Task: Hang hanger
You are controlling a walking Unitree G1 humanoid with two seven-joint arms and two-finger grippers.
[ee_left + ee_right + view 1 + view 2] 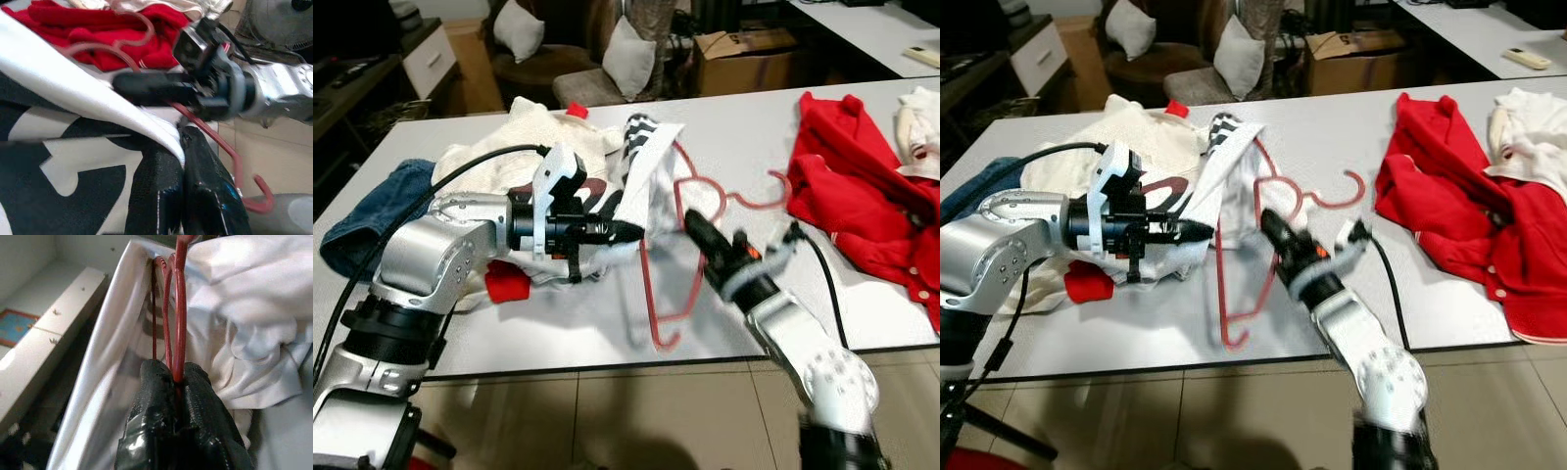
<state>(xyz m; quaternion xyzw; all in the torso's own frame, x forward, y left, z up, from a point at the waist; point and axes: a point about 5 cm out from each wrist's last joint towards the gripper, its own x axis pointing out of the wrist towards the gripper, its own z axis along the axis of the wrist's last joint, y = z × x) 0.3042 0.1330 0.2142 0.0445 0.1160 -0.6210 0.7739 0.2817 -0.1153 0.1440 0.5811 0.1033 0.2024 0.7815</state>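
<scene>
A red wire hanger [651, 294] is held up above the grey table [744, 127], its hook [759, 201] pointing right toward the red jacket. My right gripper [690, 223] is shut on the hanger's wire, which the right wrist view shows pinched between the fingers [151, 396]. A white garment with black pattern [646, 162] is lifted off the laundry pile and drapes over the hanger's upper part. My left gripper [631, 230] is shut on that garment's edge, just left of the right gripper; the left wrist view shows the cloth [73, 161] caught at the fingertips [161, 166].
A red jacket [862, 196] is spread at the table's right, with a cream garment [920, 127] beyond it. White towels [519, 137], a blue cloth [382, 206] and a small red cloth [509, 282] lie left. Chairs with pillows [628, 54] and a cardboard box [744, 54] stand behind.
</scene>
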